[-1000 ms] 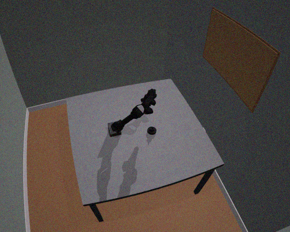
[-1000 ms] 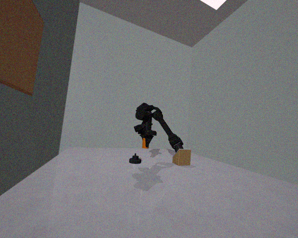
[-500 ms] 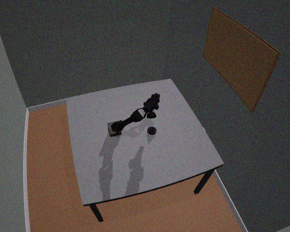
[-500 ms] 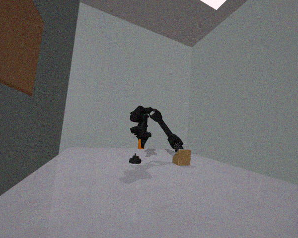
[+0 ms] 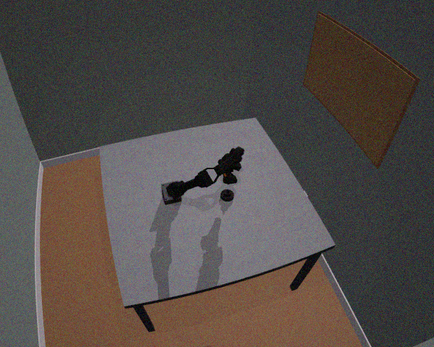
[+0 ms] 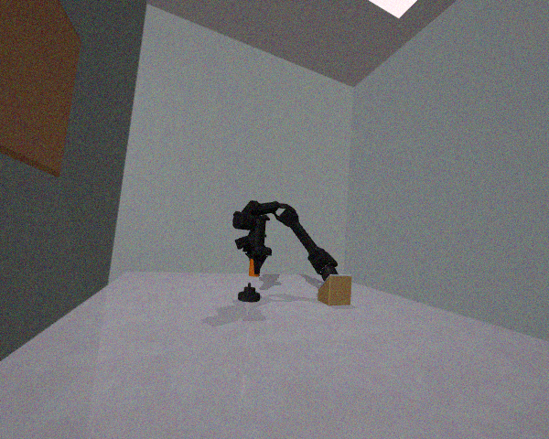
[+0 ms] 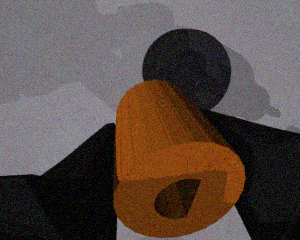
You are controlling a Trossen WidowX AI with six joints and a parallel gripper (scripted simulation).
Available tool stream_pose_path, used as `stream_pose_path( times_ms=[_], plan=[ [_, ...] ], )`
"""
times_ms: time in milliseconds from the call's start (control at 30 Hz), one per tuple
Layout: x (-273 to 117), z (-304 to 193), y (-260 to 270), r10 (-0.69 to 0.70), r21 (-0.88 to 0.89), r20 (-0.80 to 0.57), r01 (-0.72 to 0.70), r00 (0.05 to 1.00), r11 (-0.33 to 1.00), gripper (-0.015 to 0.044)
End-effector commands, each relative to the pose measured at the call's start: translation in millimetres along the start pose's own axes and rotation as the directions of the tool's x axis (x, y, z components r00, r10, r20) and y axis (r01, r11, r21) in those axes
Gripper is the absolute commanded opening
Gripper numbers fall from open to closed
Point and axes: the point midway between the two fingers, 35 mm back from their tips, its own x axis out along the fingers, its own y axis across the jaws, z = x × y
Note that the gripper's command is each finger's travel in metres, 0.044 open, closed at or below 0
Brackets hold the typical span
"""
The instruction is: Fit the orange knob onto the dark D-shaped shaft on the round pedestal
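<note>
The orange knob [image 5: 225,174] [image 6: 252,267] [image 7: 155,125] is held between the fingers of my gripper [image 6: 255,270] [image 7: 157,124], which is shut on it. In the wrist view the knob's open end shows a D-shaped hole, its flat side toward the right. The dark round pedestal [image 5: 226,195] [image 6: 249,296] [image 7: 190,47] stands on the table. Its thin shaft [image 6: 249,285] points up in the exterior view. The knob is above the pedestal's height and apart from it. In the wrist view the knob's far end overlaps the pedestal's lower edge. The shaft's flat side cannot be seen.
A tan block [image 6: 339,290] stands beside the arm's base in the exterior view. The pale table [image 5: 262,231] [image 6: 312,369] carries the arm and pedestal. A brown board [image 5: 359,85] [image 6: 24,85] is on the wall. Shadows of the arm fall on the table.
</note>
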Motion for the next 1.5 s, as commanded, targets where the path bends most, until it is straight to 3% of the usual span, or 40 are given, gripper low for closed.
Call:
stream_pose_path(
  times_ms=[0, 333, 800, 1467],
  plan=[
    [1.7, 1.1, -12.6, -0.006, 0.001, 0.007, 0.006, 1.000, 1.000, 0.0000],
    [10.1, 0.5, -42.0, -0.020, 0.005, 0.003, 0.020, 1.000, 1.000, 0.0000],
    [35.8, 0.3, -43.1, -0.021, 0.005, 0.004, 0.021, 1.000, 1.000, 0.0000],
    [36.4, 1.5, -43.7, -0.022, 0.009, 0.004, 0.022, 1.000, 1.000, 0.0000]
  ],
)
